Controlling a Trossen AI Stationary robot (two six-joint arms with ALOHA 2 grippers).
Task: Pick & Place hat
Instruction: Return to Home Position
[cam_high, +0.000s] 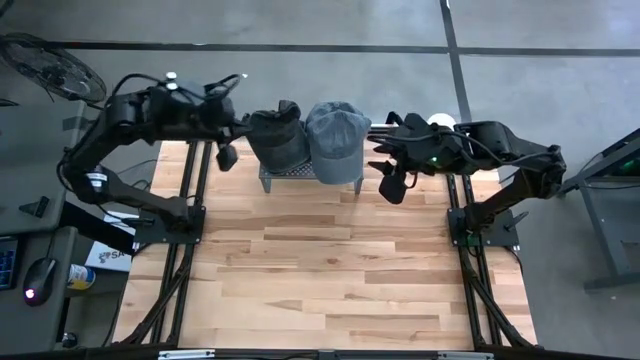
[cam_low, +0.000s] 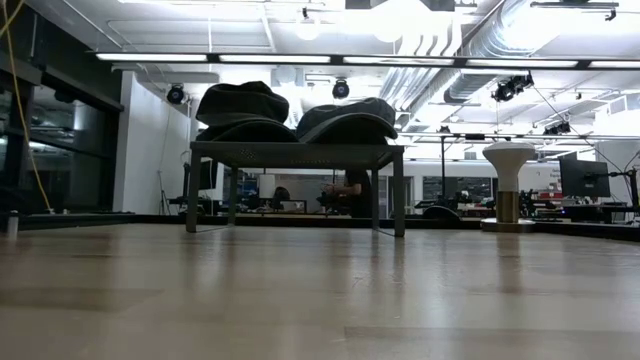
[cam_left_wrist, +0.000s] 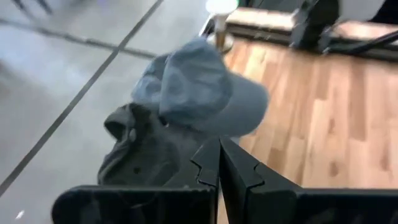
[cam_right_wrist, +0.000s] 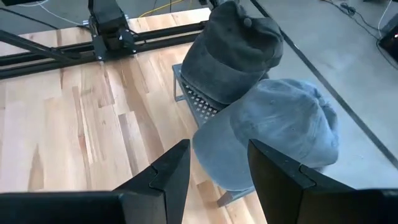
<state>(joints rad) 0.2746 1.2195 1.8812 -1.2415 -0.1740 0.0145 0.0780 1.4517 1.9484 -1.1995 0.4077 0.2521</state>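
Black cap (cam_high: 278, 138), gray cap (cam_high: 335, 140) atop shelf (cam_high: 287, 172); wood table (cam_high: 320, 270), concrete floor (cam_high: 300, 70).

- Light wooden plank table (cam_high: 330, 280): carries a small grey perforated metal shelf (cam_low: 295, 153) at its far middle edge.
- Shelf top: black cloth cap (cam_high: 278, 135) left, blue-grey cloth cap (cam_high: 335, 140) right, touching.

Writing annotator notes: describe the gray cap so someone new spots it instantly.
At the wooden table's far edge stands a small metal shelf with caps side by side on top. The gray cap is on the side of the open right gripper. It is pale blue-gray; the black cap, by the shut left gripper, is far darker.
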